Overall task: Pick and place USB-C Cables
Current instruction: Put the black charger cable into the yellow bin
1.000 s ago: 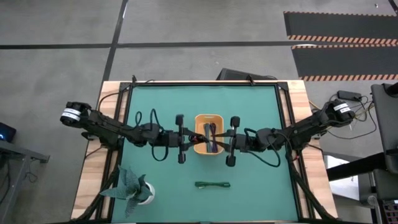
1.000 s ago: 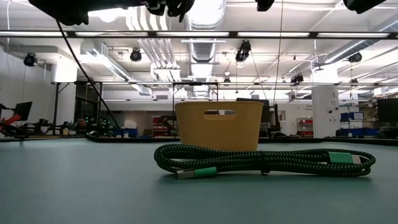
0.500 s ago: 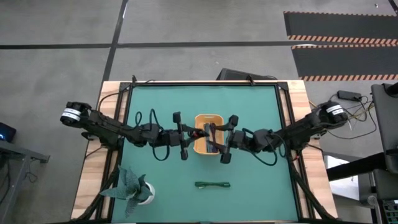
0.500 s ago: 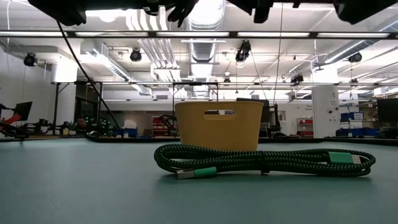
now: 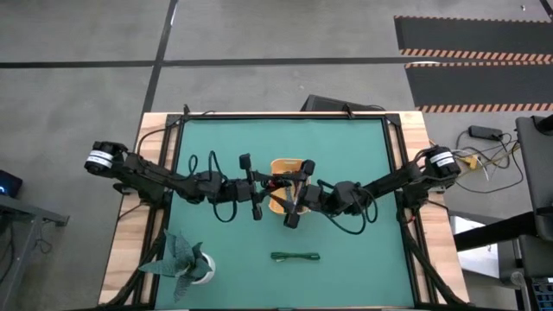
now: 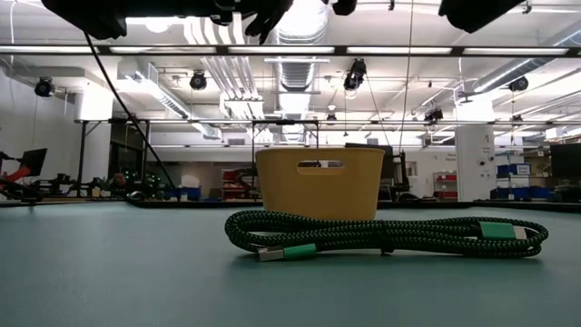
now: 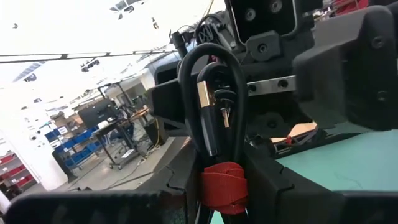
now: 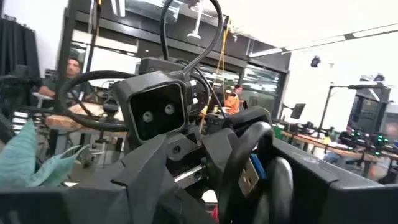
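My left gripper [image 5: 262,185] is shut on the red-and-black USB-C cable [image 7: 214,106], a small black bundle with a red strap, held in the air just left of the orange tray [image 5: 276,207]. My right gripper [image 5: 287,191] hovers over the tray, facing the left one. It is open, with a finger on either side of the bundle's looped free end [image 8: 255,165]; I cannot tell whether they touch it. The dark green cable [image 5: 295,256] lies flat on the green mat, nearer than the tray [image 6: 319,182]. The right gripper hides part of the inside of the tray. My left gripper pinches the bundle at its red strap [image 7: 222,186] between its two fingers. The fingers come level from the table's left and lie along the bundle. The bundle sticks straight out past the fingertips toward the right gripper, lifted clear of the table and the tray.
A teal folded-paper plant in a white pot [image 5: 186,262] stands at the near left corner. Long black wires [image 5: 200,164] trail from both arms over the mat. People sit in the room beyond the table [image 8: 73,68]. Bare mat lies along the near and far edges.
My right gripper has gone toward the table's left edge, from beside the tray's right rim to over the tray, up to the cable held by my left gripper. The green cable has not moved.
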